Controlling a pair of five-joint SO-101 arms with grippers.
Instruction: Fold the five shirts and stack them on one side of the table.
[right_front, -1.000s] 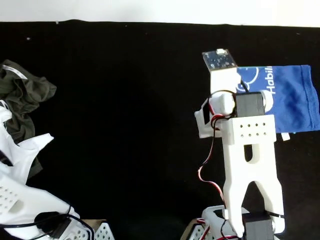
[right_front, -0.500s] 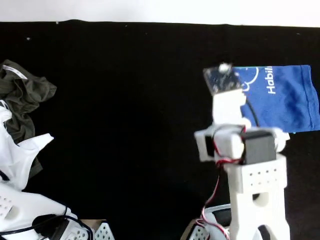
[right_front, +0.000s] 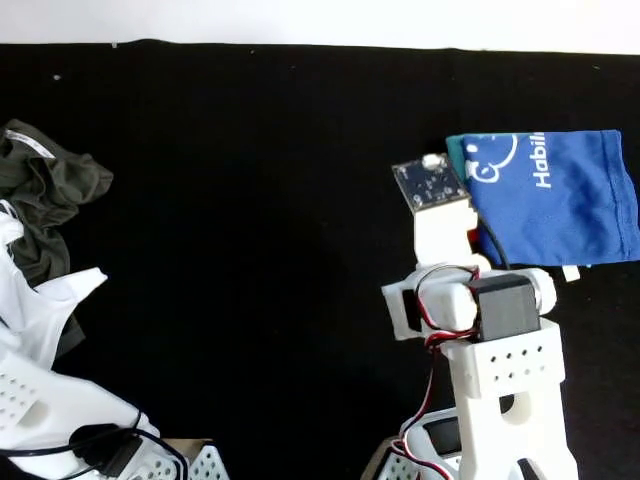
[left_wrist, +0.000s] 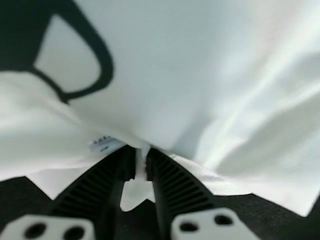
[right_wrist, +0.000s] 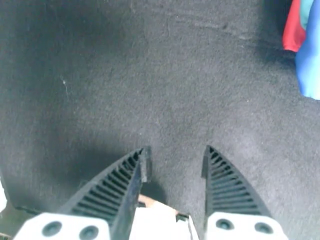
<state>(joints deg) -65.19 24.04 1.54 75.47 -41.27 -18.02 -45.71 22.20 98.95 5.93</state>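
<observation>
right gripper (right_wrist: 175, 152) has backed off the folded blue fabric shirt (right_front: 560, 200), jaws apart, three down | left gripper (left_wrist: 141, 152) clamped on the crumpled white shirt (left_wrist: 200, 75)

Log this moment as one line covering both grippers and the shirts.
left gripper: shut on white shirt | right gripper: open above table | blue shirt: folded, right side | dark shirt: crumpled, left edge
</observation>
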